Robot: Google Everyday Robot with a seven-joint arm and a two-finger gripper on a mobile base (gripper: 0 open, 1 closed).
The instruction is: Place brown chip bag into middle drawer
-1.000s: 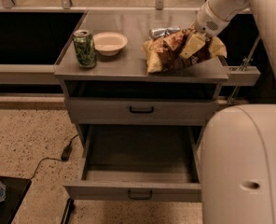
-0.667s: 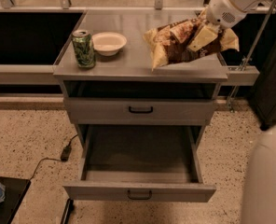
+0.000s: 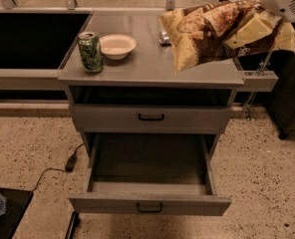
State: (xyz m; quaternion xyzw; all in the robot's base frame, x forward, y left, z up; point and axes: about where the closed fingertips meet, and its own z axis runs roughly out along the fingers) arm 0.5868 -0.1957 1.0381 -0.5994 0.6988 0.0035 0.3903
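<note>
No legible text anywhere.

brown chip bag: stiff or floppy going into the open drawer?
Likely floppy: the brown chip bag droops, creased, from the pincer at upper right, over the cabinet top. Probably light, since one edge grip holds it. Might drape over the middle drawer rim.

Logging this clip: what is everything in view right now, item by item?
brown chip bag: one, dark brown with yellow edges, lifted above the countertop's right end
middle drawer: one, grey, pulled open, nothing seen inside
upper drawer: one, grey with black handle, closed
countertop: one, grey metal
green can: one, upright, countertop's left
white bowl: one, right of the can
silver can: one, on its side, behind the bag
black cable: one, on the floor, left
tool: one, white, top right, holding the bag
</note>
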